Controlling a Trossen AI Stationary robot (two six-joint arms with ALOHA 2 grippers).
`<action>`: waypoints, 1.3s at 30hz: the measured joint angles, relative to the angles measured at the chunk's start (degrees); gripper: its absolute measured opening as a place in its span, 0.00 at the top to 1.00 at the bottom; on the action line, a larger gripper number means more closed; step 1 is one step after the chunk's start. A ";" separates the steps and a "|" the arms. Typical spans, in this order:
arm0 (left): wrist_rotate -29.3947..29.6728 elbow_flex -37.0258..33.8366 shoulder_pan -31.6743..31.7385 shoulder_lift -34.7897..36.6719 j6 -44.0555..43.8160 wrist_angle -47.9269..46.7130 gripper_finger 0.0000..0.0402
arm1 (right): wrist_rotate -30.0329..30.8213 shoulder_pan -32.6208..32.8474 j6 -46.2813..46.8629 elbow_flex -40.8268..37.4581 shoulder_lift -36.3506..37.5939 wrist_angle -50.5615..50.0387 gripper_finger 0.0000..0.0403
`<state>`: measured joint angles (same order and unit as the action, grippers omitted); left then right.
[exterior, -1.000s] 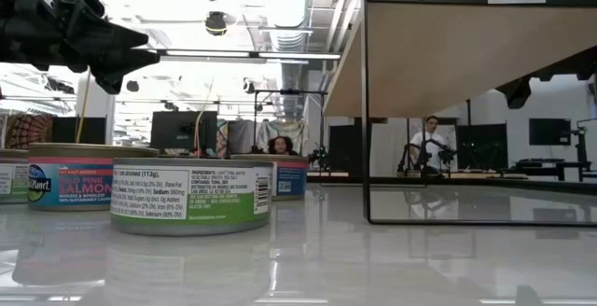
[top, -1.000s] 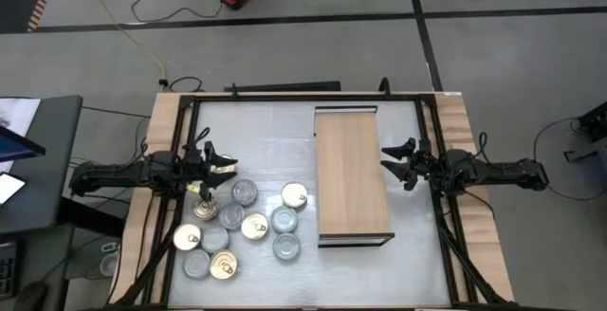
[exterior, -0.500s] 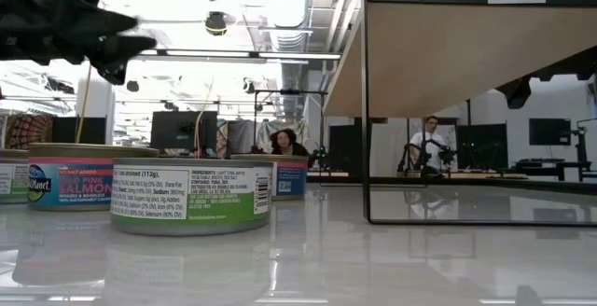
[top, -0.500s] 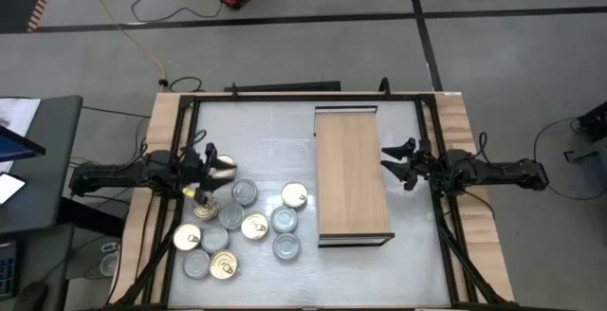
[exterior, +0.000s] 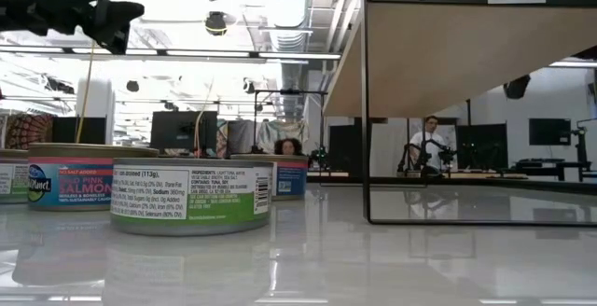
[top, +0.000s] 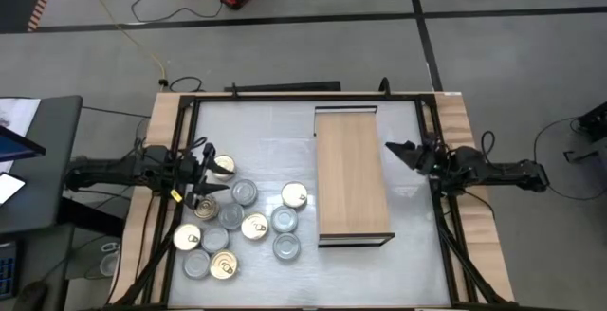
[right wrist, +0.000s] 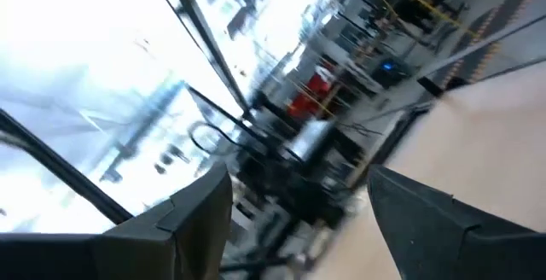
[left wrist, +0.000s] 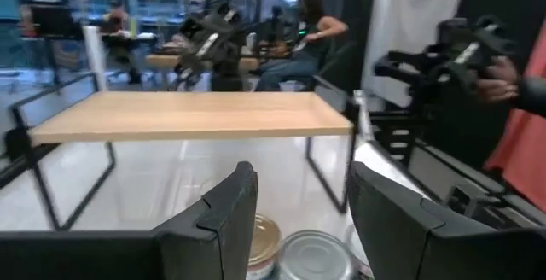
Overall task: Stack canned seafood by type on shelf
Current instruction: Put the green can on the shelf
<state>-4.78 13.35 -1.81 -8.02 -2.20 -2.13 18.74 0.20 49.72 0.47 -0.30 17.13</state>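
About a dozen tins [top: 237, 221] sit flat in a loose cluster on the table's left half, some with gold lids and some with silver ones. The low view shows a green-labelled tin [exterior: 191, 197] and a pink-labelled one [exterior: 70, 177]. The shelf [top: 353, 173], a light-wood board on thin dark legs, stands right of them. My left gripper [top: 210, 170] hovers open above the cluster's far-left corner; its wrist view looks level across to the shelf, with a gold tin [left wrist: 266, 244] and silver tins at the bottom edge. My right gripper [top: 396, 150] hangs open in the air at the shelf's right edge.
The black frame rails [top: 285, 100] run round the tabletop, with wooden side strips [top: 161, 121] outside them. Bare tabletop [top: 266, 136] lies beyond the tins and near the front edge. In the low view, people sit at desks [exterior: 429, 143] in the room behind.
My left gripper has drawn back slightly toward the table's left edge and risen, staying open above the tins. My right gripper has lifted and tipped its fingers upward, shifting a little toward the far edge. No tin has moved.
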 joint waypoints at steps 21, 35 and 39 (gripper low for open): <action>12.13 12.59 -5.46 -15.18 -3.08 -2.22 0.57 | 1.22 0.00 -6.70 0.00 -0.07 -3.57 0.27; 19.38 23.46 -5.90 -33.02 -3.64 -16.54 0.56 | -6.31 3.00 -29.98 9.01 -7.04 -13.72 0.27; 21.57 25.29 -5.74 -39.58 -3.06 -18.18 0.52 | -6.32 3.17 -31.77 14.75 -15.39 -17.82 0.27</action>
<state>16.79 38.63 -7.55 -47.61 -5.26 -20.31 12.43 3.38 17.95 15.22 -15.68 -0.70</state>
